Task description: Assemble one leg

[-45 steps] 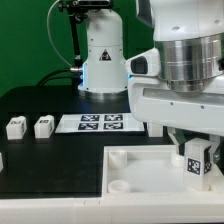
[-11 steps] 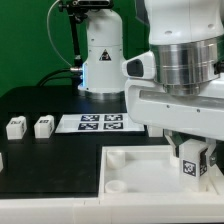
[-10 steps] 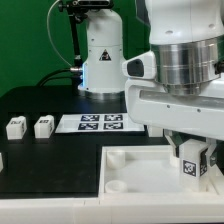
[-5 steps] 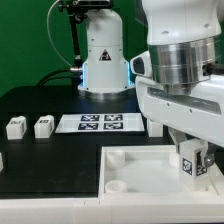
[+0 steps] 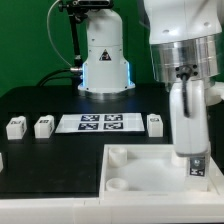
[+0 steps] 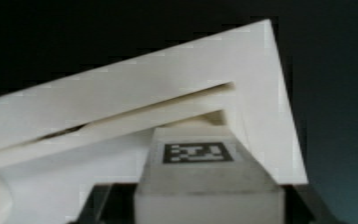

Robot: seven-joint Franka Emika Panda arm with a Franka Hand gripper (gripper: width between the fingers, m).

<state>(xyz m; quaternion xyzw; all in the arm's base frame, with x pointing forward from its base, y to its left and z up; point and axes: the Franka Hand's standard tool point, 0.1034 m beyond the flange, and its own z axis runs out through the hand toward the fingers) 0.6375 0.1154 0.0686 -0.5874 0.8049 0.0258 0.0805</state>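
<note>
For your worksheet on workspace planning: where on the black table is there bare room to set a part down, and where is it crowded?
Free: the black table between the marker board and the white tray, towards the exterior view's left. Crowded: the tray's corner at that view's right, where the gripper holds a leg, and the row of spare legs beside the marker board.

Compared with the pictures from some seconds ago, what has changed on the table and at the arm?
The wrist has turned, so the gripper now looks narrow in the exterior view and uncovers a spare leg right of the marker board. The held leg stays gripped over the tray's corner at the exterior view's right; the wrist view shows it between the fingers. The two legs at the exterior view's left, the board and the tray did not move.
</note>
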